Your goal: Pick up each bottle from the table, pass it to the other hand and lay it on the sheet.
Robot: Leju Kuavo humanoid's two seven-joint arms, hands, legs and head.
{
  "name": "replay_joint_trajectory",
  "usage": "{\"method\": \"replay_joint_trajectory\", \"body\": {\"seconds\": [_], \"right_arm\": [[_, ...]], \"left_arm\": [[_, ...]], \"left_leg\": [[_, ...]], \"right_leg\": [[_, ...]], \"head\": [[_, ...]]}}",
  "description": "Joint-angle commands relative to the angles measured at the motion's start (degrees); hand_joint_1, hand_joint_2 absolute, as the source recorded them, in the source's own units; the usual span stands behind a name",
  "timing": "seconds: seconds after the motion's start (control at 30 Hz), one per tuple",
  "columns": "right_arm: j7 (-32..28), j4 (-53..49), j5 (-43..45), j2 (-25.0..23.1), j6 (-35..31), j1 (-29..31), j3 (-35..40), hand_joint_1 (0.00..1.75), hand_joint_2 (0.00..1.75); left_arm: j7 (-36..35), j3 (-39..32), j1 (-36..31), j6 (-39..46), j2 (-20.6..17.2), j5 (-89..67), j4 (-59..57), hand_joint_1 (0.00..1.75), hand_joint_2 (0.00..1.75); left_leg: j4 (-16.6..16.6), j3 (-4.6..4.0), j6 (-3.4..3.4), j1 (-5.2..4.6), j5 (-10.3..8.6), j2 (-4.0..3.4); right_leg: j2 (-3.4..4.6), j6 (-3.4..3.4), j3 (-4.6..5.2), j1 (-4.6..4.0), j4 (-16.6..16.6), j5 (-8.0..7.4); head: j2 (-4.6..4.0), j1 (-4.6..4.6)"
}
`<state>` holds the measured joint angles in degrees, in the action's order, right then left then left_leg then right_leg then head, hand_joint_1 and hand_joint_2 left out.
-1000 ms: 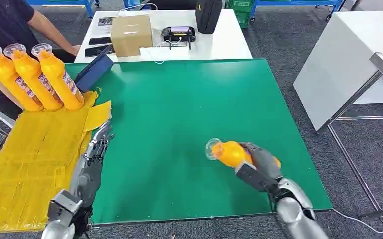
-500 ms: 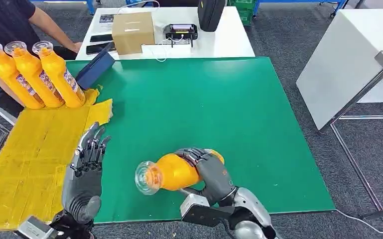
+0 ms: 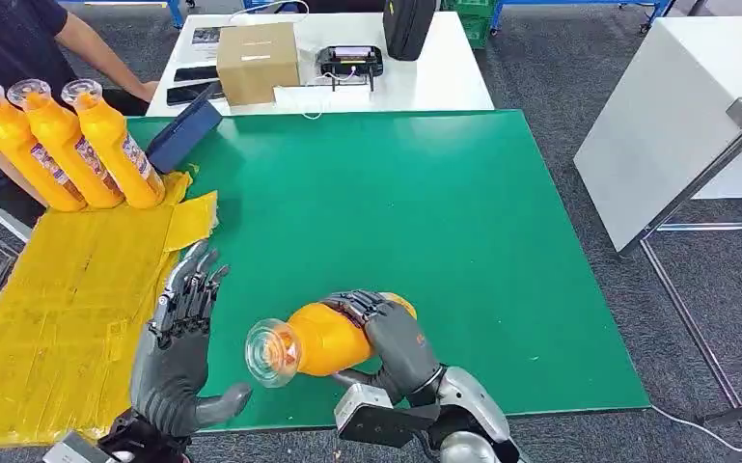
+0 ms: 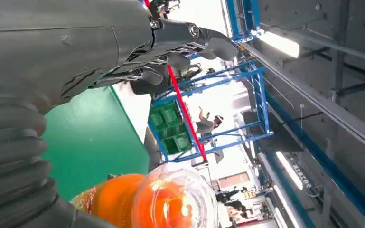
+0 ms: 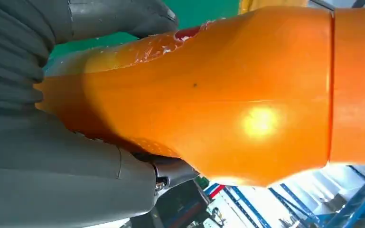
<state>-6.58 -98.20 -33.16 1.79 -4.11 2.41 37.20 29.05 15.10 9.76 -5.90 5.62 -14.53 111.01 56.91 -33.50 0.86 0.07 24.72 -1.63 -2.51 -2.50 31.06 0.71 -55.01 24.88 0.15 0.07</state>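
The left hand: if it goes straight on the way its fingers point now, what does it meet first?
The left hand is open, its fingers pointing forward along the edge of the yellow sheet. That line rises over the sheet's crumpled corner and meets nothing on the table; the three bottles stand beyond, though depth is unclear.

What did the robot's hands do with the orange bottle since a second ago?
The right hand has carried the orange bottle across the green table toward the left hand, clear cap leading. The left hand has lifted with its fingers open beside the cap, not yet touching it. The three bottles on the yellow sheet and the cardboard box stayed put.
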Motion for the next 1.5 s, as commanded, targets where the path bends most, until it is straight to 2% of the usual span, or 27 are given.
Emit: {"method": "replay_joint_trajectory", "body": {"seconds": [0.03,0.3,0.7,0.87,1.3,1.33,1.37,1.5], "right_arm": [[-1.37,-0.95,1.32,-0.06,-3.54,0.20,-1.91,1.75,1.75],[-2.51,0.50,3.15,-2.06,-4.56,1.64,-2.28,1.75,1.75],[-1.05,7.43,1.06,-4.01,-3.75,7.29,4.02,1.75,1.75],[0.40,9.70,0.47,-4.01,-1.58,9.93,8.34,1.75,1.75],[0.92,10.43,1.38,-3.43,1.04,12.26,13.38,1.75,1.75],[0.93,9.96,1.42,-3.30,1.17,12.52,13.95,1.75,1.75],[0.93,9.82,1.48,-3.26,1.29,12.67,14.22,1.75,1.75],[0.93,9.76,1.55,-3.28,1.36,12.81,14.48,1.75,1.75]], "left_arm": [[0.53,1.66,0.19,-1.33,-1.68,0.42,-1.69,0.00,1.75],[1.08,3.49,0.07,-2.39,-1.78,0.70,-1.87,0.00,1.75],[1.83,3.09,-0.10,-1.22,-1.66,-0.09,-0.52,0.00,1.75],[1.70,2.29,-0.76,-0.53,-1.23,-0.29,-0.95,0.00,1.75],[1.87,-0.01,-1.23,-0.55,-0.91,1.42,-1.72,0.00,1.75],[1.87,0.04,-1.26,-0.75,-0.97,1.43,-1.83,0.23,1.75],[2.16,0.18,-1.35,-0.86,-1.12,1.25,-1.85,1.75,1.75],[2.69,0.32,-1.54,-0.71,-1.28,0.57,-1.96,1.75,1.75]], "left_leg": [[-0.03,0.08,-0.05,0.03,0.01,0.07],[0.00,0.08,-0.07,0.05,0.04,0.12],[-0.05,0.13,-0.08,0.04,0.04,-0.04],[-0.04,0.07,-0.05,0.04,0.02,-0.01],[-0.04,0.08,-0.07,0.04,0.02,0.05],[-0.05,0.03,-0.05,0.02,0.00,0.03],[-0.01,0.05,-0.07,0.04,0.03,0.06],[-0.04,0.03,-0.05,0.03,0.01,0.07]], "right_leg": [[0.17,0.08,-0.07,-0.01,0.02,0.02],[0.20,0.11,-0.07,-0.02,0.00,0.05],[0.38,0.12,-0.06,-0.02,0.02,0.01],[0.22,0.07,-0.05,-0.03,0.03,0.00],[0.29,0.11,-0.06,-0.02,0.02,0.01],[0.19,0.07,-0.01,-0.01,0.02,0.00],[0.24,0.10,-0.04,-0.02,0.00,0.03],[0.17,0.08,-0.03,-0.01,0.03,0.01]], "head": [[0.00,0.02],[0.00,0.00],[0.00,0.00],[0.00,0.00],[0.00,0.00],[0.00,0.00],[0.00,0.00],[0.00,0.02]]}}
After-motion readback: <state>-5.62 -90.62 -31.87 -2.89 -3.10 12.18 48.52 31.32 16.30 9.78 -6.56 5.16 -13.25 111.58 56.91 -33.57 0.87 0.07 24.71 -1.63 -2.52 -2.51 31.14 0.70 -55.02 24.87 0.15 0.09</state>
